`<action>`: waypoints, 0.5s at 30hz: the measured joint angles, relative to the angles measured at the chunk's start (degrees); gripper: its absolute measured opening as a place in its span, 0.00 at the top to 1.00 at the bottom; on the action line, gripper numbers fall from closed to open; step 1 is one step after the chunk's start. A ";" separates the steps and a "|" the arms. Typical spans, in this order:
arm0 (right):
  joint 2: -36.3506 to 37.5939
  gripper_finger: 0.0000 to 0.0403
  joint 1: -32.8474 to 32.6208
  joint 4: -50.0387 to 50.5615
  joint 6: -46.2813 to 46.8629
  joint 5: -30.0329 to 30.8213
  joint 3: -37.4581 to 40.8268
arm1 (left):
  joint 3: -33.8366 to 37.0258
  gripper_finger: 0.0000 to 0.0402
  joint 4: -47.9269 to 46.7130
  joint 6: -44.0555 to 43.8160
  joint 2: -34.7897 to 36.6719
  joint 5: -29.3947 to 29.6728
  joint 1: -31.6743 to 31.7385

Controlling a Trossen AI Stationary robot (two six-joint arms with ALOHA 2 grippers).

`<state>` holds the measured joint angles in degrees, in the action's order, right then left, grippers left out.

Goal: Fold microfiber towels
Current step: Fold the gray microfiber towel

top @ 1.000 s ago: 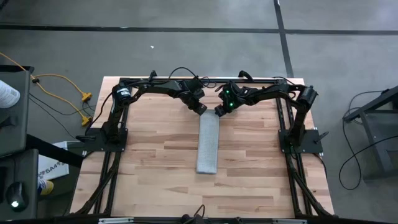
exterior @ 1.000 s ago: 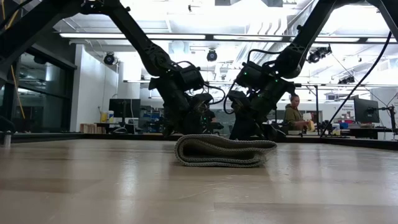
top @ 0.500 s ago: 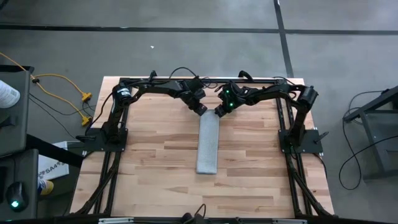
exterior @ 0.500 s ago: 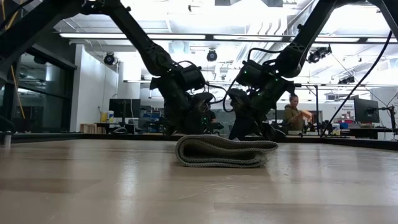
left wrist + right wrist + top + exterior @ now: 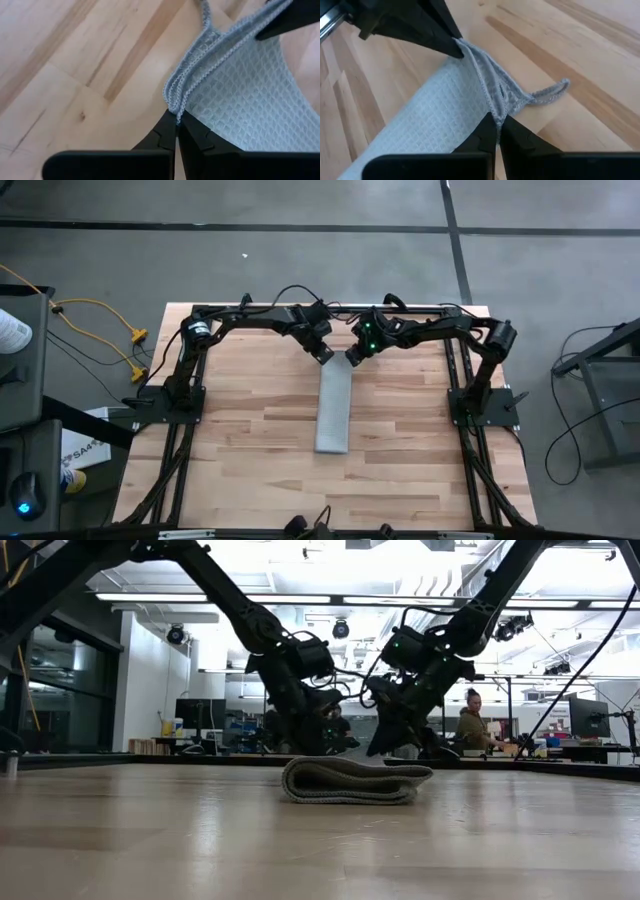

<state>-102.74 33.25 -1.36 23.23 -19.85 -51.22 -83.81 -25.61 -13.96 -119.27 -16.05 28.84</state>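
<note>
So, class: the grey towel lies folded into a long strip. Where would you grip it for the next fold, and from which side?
Grip the towel at its two far-end corners, coming from above. The layered edges meet there, so one pinch catches every layer. The left pincer and right pincer each already pinch one such corner.

My two arms are matte black, built of slim jointed tubes and blocky housings, with thin black cables looping between the joints. A small green light glows on my right wrist housing. My left claw ends in flat, tapered black fingers, as does my right claw.
</note>
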 joint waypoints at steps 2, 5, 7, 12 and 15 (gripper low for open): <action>0.06 0.99 0.38 0.38 0.55 -0.02 0.00 | -0.01 1.00 0.08 0.17 0.03 0.03 0.00; 0.08 0.99 0.90 1.48 0.85 0.10 0.00 | -0.11 1.00 0.58 0.17 0.08 0.02 0.02; 0.08 0.98 0.89 1.56 0.89 0.08 0.00 | -0.11 1.00 0.51 0.15 0.12 0.04 0.02; 0.10 0.98 0.86 1.60 0.92 -0.05 0.00 | -0.11 1.00 0.38 0.15 0.12 0.10 0.02; 0.11 0.99 0.56 1.66 0.93 -0.78 0.00 | -0.11 1.00 0.27 0.15 0.13 0.11 0.02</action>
<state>-102.63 33.81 0.30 24.16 -20.63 -51.22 -83.92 -25.35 -13.80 -119.14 -15.94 28.86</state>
